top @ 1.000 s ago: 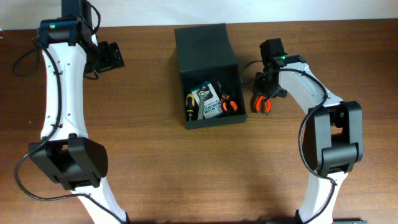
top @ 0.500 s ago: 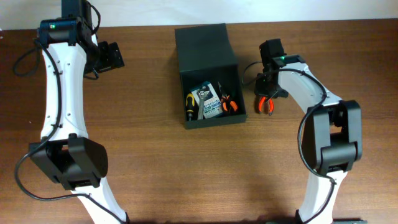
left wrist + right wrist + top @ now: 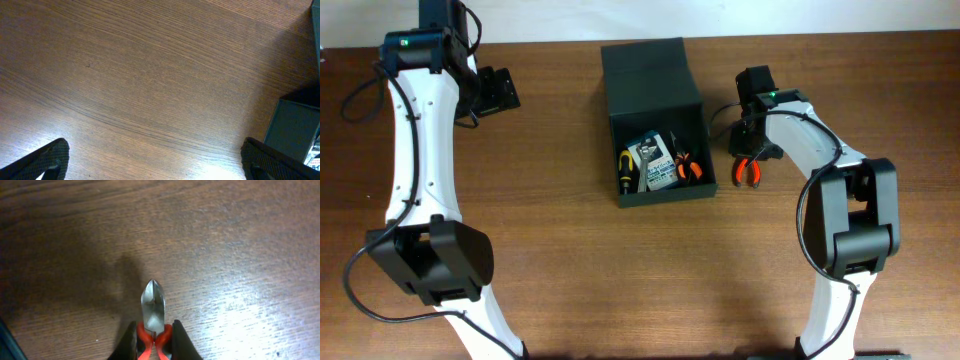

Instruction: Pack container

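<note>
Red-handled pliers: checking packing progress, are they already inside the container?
No, the pliers are outside the container, held by the right gripper.

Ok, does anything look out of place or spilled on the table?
Only the red-handled pliers: they are outside the container, to its right, pinched in the right gripper. The other tools lie inside it, lid open; nothing looks spilled or damaged.

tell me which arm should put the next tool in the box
Right. The right gripper holds the red-handled cutters just beside the box, so a short move should get them in. The left gripper is open and empty over bare table, farther off.
</note>
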Controlling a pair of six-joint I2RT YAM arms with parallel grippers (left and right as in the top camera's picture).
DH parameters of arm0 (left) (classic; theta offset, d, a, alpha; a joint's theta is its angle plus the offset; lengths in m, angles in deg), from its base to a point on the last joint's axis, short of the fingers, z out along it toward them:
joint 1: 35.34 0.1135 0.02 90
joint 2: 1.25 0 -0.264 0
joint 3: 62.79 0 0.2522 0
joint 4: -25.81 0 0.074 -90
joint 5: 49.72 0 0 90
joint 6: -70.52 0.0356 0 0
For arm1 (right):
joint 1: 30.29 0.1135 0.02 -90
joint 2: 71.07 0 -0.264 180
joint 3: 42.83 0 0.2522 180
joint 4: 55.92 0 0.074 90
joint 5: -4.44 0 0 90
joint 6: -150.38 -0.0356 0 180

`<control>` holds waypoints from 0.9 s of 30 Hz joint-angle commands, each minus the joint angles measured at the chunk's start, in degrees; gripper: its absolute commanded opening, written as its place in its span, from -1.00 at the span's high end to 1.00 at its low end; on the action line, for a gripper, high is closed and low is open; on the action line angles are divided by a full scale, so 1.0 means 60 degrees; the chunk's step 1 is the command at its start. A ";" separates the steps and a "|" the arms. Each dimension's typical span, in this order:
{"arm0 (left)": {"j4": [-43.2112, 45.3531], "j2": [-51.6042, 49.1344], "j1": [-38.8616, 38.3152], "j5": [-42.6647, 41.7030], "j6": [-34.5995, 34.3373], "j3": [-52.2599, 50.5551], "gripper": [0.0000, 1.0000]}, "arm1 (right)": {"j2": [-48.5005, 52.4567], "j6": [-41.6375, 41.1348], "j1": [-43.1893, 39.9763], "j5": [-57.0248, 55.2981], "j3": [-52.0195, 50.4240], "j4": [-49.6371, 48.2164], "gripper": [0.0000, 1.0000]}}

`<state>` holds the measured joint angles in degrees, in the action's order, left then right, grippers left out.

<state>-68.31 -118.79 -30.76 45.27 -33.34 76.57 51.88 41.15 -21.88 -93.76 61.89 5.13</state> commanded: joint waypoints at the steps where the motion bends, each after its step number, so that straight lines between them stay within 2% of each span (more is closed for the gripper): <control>1: 0.0022 0.0000 0.0015 0.0142 0.0113 0.0157 -0.98 | 0.0073 0.0055 0.0029 -0.0251 0.0182 0.0051 0.70; 5: 0.0022 0.0000 0.0015 0.0142 0.0113 0.0157 -0.99 | 0.0029 0.0062 0.0025 -0.0251 0.0204 0.0102 0.53; 8: 0.0022 0.0000 0.0015 0.0142 0.0113 0.0157 -0.99 | -0.0113 0.0164 0.0004 -0.0251 0.0415 0.0331 0.27; 9: 0.0022 0.0000 0.0015 0.0142 0.0113 0.0157 -0.99 | -0.0164 0.0164 -0.0025 -0.0237 0.0506 0.0437 0.25; 19: 0.0022 0.0000 0.0015 0.0142 0.0113 0.0157 -0.99 | -0.0499 0.0222 -0.0612 0.0291 0.0714 0.2463 0.28; 27: 0.0022 0.0000 0.0015 0.0142 0.0113 0.0157 -0.99 | -0.0492 0.1512 -0.0656 0.0998 0.0164 0.2167 0.27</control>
<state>-68.31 -118.79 -30.76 45.29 -33.34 76.57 50.79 46.09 -25.97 -90.73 64.19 19.11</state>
